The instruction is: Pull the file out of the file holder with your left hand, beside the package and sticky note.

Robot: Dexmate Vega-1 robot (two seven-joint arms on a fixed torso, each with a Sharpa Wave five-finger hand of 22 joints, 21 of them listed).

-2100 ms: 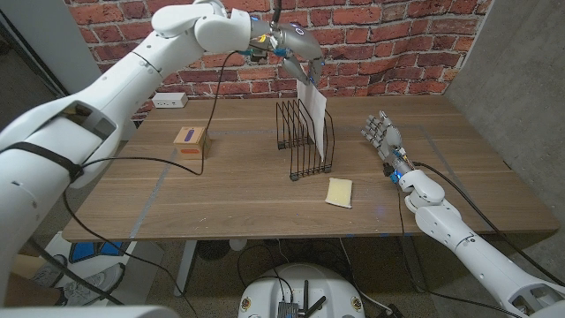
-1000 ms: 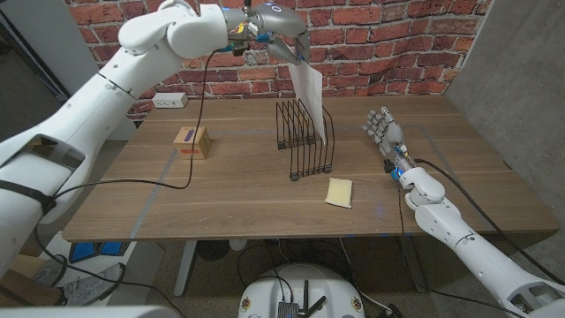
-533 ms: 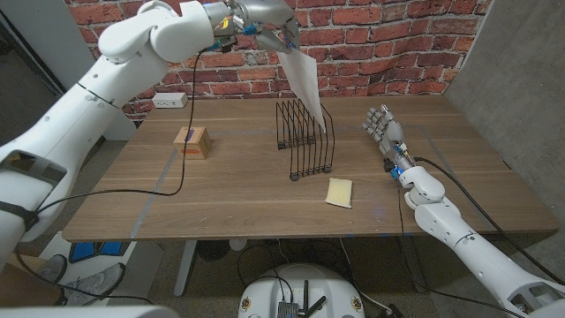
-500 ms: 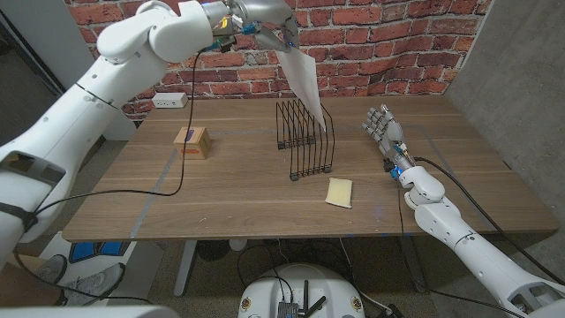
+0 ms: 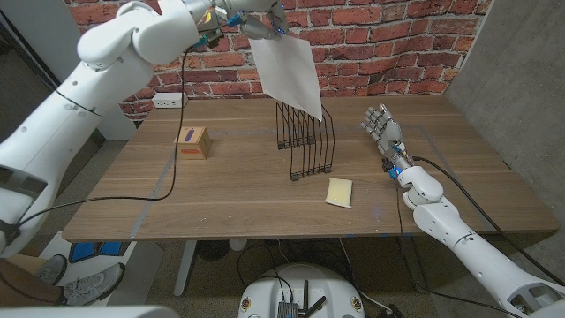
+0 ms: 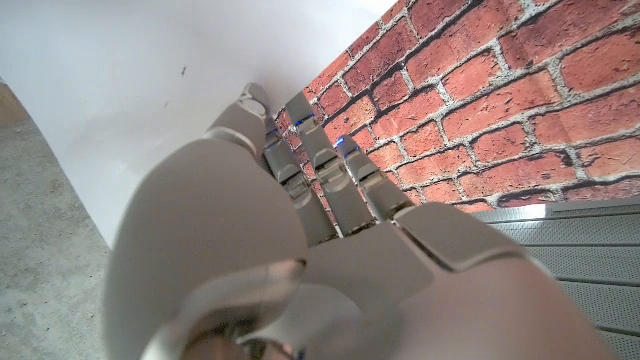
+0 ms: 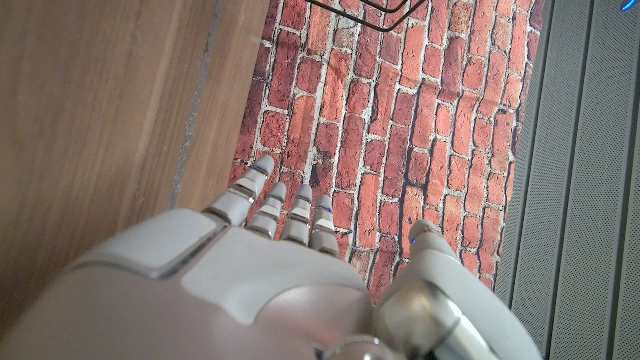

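My left hand (image 5: 256,16) is up high near the brick wall (image 5: 388,35), pinching the top edge of the file (image 5: 287,75) — a plain white sheet hanging tilted above the holder (image 5: 305,141). In the head view its lowest corner looks clear of the wire tines or just at their tips; I can't tell if it's touching. In the left wrist view my fingers (image 6: 300,170) lie closed against the white sheet.

My right hand (image 5: 381,132) is held above the table (image 5: 221,190) to the right of the holder, fingers pointing up, loosely apart, holding nothing.

Doing this step well, as I judge it: keep the pinch firm, lift a touch more so the corner can't snag a tine, then carry the sheet out level. The holder looks light, so any catch would likely drag or tip it. A thin sheet will flap — go slow.

The package (image 5: 191,141) sits left of the holder, the sticky note (image 5: 339,192) in front and to its right.

Writing: none legible. The package has a purple mark on top, too small to read. The file's visible face is blank.
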